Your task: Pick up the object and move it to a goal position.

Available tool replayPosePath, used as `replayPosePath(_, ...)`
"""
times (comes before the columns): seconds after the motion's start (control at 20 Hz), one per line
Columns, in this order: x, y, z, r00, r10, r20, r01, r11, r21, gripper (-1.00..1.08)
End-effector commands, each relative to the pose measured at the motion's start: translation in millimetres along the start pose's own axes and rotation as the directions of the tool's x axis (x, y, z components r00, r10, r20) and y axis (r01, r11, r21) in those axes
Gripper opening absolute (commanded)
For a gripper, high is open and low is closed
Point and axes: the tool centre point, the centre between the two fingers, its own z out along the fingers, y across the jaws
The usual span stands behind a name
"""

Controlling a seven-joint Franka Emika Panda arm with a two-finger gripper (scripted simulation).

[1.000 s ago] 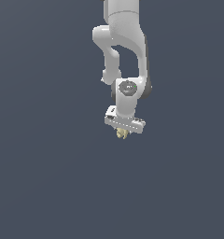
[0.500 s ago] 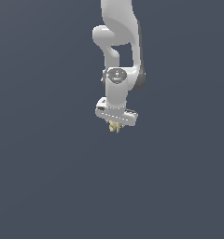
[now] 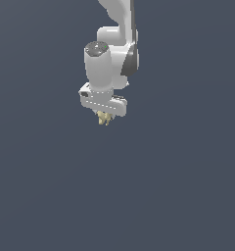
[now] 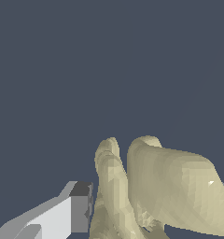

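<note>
The object (image 3: 105, 117) is a tiny pale yellow-tan lumpy thing with small prongs. It hangs just under the white hand of the arm in the exterior view. My gripper (image 3: 104, 116) is shut on it and holds it in the air, well off any surface. In the wrist view the object (image 4: 165, 186) fills the near field as two rounded lobes, with one white finger (image 4: 62, 217) against its side. The other finger is almost wholly hidden behind the object.
Only a plain dark grey-blue background shows around the arm (image 3: 112, 59). No table edge, container or goal marker is in view.
The arm has swung toward the exterior view's left and the wrist has turned, carrying the object along in the shut gripper and raising it higher.
</note>
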Motion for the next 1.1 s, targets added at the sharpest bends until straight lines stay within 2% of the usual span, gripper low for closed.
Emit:
replayPosePath(0.0, 0.3, 21.6, -22.4, 1.0, 0.0, 0.0, 0.0, 1.0, 0.001, -1.0)
replayPosePath(0.55, 6.5, 94.8, -98.4, 1.0, 0.0, 0.001, 0.0, 1.0, -0.001, -1.0)
replayPosePath(0.8, 9.0, 111.2, -115.9, 1.0, 0.0, 0.0, 0.0, 1.0, -0.002, -1.0)
replayPosePath(1.05, 11.0, 115.6, -120.6, 1.0, 0.0, 0.0, 0.0, 1.0, -0.003, -1.0)
